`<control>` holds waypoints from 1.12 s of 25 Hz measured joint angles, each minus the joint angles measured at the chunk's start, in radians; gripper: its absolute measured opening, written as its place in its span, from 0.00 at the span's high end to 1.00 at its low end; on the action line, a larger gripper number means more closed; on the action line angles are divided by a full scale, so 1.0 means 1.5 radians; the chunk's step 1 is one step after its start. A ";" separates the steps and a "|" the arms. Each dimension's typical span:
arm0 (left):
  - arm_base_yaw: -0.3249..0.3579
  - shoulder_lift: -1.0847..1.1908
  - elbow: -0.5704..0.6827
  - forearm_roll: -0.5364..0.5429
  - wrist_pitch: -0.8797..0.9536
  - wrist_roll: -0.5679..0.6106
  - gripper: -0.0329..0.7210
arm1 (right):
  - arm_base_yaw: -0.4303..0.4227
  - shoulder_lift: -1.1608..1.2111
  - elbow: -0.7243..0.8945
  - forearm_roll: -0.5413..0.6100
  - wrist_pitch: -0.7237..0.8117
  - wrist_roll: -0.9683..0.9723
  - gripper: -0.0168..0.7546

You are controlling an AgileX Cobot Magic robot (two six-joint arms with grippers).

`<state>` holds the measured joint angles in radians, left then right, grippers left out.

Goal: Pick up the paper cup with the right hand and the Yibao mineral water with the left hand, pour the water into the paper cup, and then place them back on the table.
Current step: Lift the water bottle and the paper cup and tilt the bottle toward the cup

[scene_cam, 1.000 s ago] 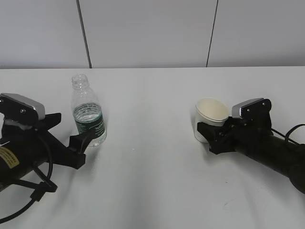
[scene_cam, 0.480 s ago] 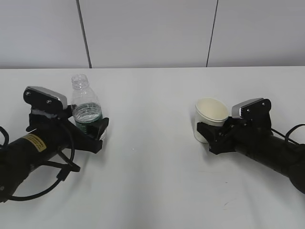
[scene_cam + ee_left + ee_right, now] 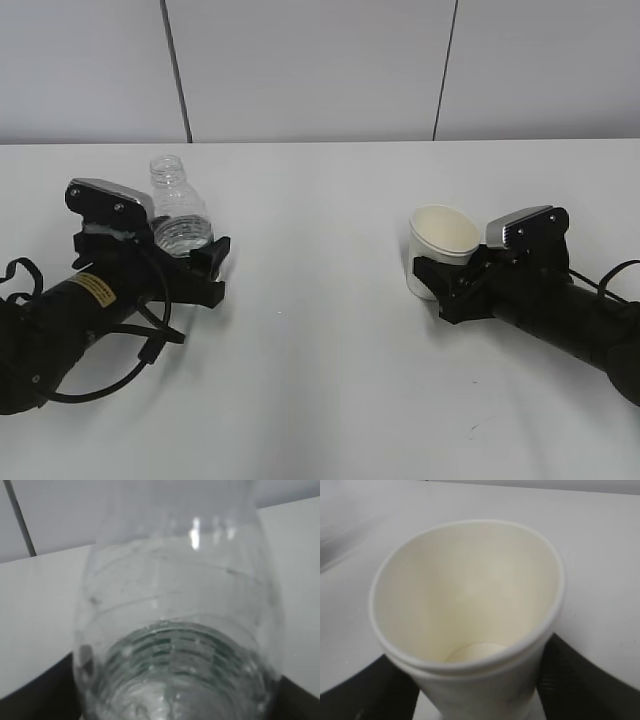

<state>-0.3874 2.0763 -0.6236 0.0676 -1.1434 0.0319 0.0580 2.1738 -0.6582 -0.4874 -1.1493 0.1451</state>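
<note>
At nine o'clock on the table (image 3: 320, 380), the left hand (image 3: 190, 262) brackets the Yibao mineral water (image 3: 178, 222); clenched or not, we cannot tell. At three o'clock, the right hand (image 3: 448, 282) grasps the paper cup (image 3: 440, 245). We judge the cup crushable and the bottle ridged, best held mid-body.

No text can be read: the yellow sticker (image 3: 92, 288) on the left arm, beside the bottle (image 3: 179, 222), carries print too small to read.
</note>
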 joint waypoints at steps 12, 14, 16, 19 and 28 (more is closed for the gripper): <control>0.000 0.000 -0.001 0.001 -0.001 -0.003 0.45 | 0.000 0.000 -0.001 -0.037 0.000 0.000 0.32; 0.000 0.000 -0.001 0.001 -0.001 -0.003 0.45 | 0.000 0.000 -0.001 -0.069 0.000 0.000 0.32; 0.000 0.000 -0.001 0.001 -0.001 -0.003 0.45 | 0.000 0.000 -0.001 -0.099 -0.001 0.000 0.32; 0.000 -0.007 -0.001 0.001 0.010 -0.003 0.45 | 0.000 0.000 -0.001 -0.132 -0.003 0.009 0.32; 0.000 -0.075 0.006 0.046 0.022 -0.001 0.45 | 0.003 -0.029 -0.001 -0.211 -0.003 0.046 0.32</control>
<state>-0.3874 1.9637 -0.6144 0.1365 -1.1101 0.0310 0.0620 2.1309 -0.6596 -0.8041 -1.1536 0.2144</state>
